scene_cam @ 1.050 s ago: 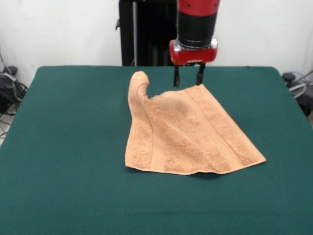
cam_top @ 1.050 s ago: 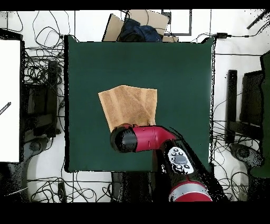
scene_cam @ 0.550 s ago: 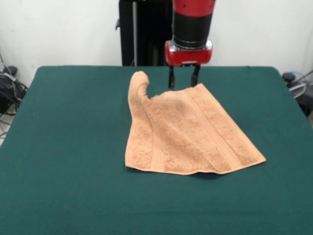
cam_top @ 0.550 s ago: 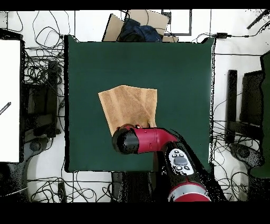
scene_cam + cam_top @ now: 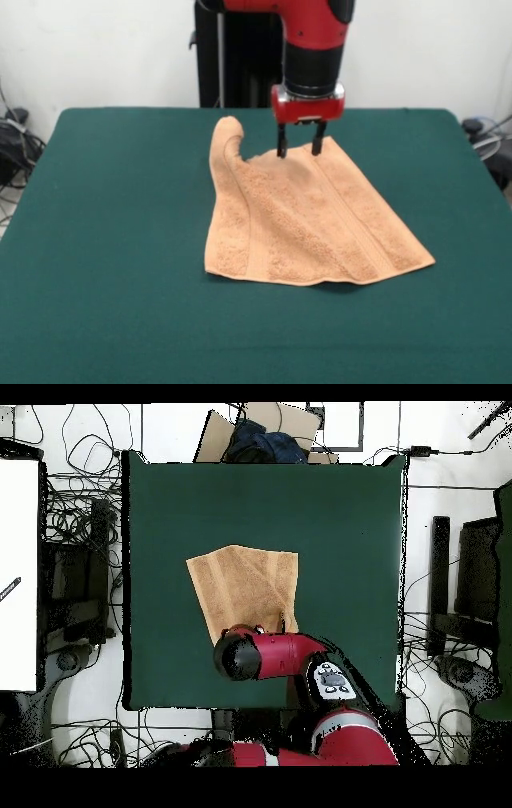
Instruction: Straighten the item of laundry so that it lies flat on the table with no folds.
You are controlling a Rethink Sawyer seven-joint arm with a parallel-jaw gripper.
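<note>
End effector hangs open over the towel's far edge; overhead, the arm hides it.

Towel lies on table, roughly mid-table, in front view. Left part folded over, rising to a rolled peak at far-left corner. Gripper sits over towel's far edge, right of peak.

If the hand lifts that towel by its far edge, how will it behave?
Probably floppy: the towel already curls into a raised fold at one corner. Terry pile likely drags on the table rather than sliding. The open hand should pinch it easily.
</note>
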